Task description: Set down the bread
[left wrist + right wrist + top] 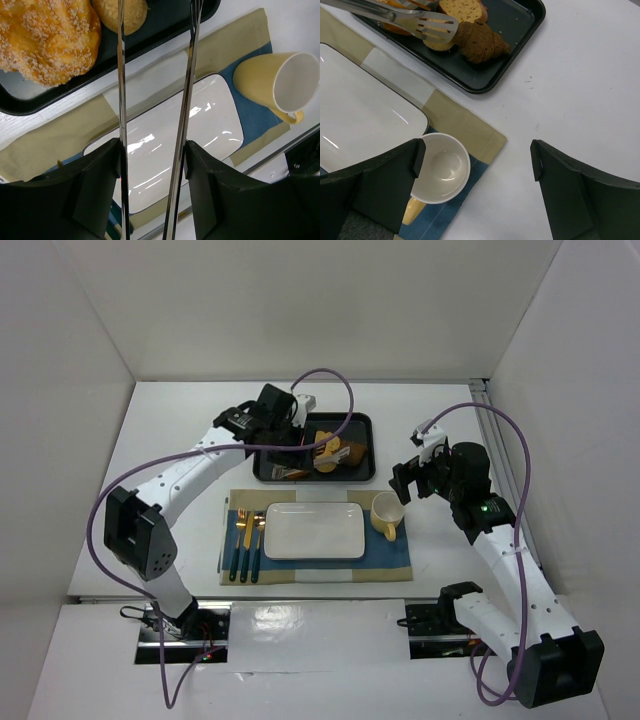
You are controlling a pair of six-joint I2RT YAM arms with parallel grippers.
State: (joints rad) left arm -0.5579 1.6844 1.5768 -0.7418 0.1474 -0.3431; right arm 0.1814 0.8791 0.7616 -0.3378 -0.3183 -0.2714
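The bread point(481, 42), a small dark brown chunk, lies near the corner of the black tray point(520, 30). My left gripper point(298, 430) hangs over the tray's left part, shut on a pair of metal tongs point(121, 100) whose two arms run between its fingers point(100, 185). The slotted tong tips point(437, 25) hover just left of the bread, over a pale roll, with nothing between them. My right gripper point(477, 155) is open and empty, low over the table beside the yellow cup point(440, 167).
A white rectangular plate point(313, 530) sits on a blue and tan placemat point(395, 565), with cutlery point(245, 540) to its left and the cup point(386, 515) to its right. A large seeded orange bun point(45, 35) and other pastries share the tray point(268, 465). White walls enclose the table.
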